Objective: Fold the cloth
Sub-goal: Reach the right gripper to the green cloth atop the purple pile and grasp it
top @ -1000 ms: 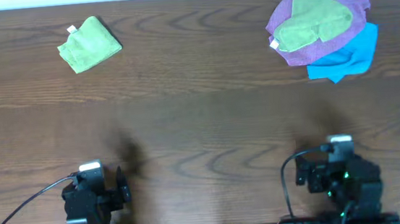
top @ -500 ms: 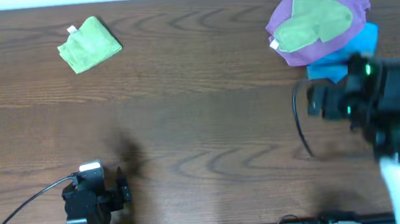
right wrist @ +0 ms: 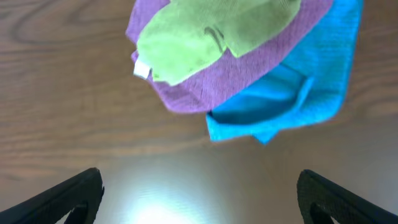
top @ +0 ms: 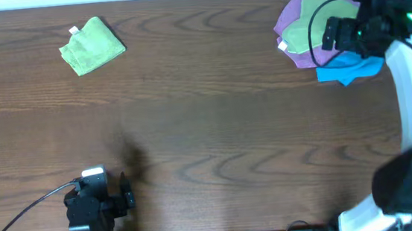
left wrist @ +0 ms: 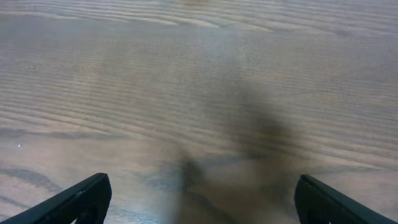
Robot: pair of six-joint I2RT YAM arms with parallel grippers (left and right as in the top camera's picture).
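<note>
The cloth (top: 303, 33), lime green, lies crumpled on top of a purple cloth (top: 298, 55) at the table's far right. The right wrist view shows the cloth (right wrist: 211, 31) with a small white tag (right wrist: 142, 70) at its lower left edge. My right gripper (top: 331, 33) hovers over this pile, partly hiding it from above. Its jaws (right wrist: 199, 199) are open and empty, over bare wood just short of the pile. My left gripper (top: 127, 196) rests near the front left edge, open and empty (left wrist: 199, 199) over bare table.
A blue cloth (top: 353, 67) lies under the purple one, also in the right wrist view (right wrist: 292, 99). A small folded lime-green cloth (top: 91, 47) with a white tag lies at the far left. The table is dark wood grain.
My right arm has swung from the front right edge out to the far right and now hangs over the cloth pile. The left arm and the cloths have not moved.
</note>
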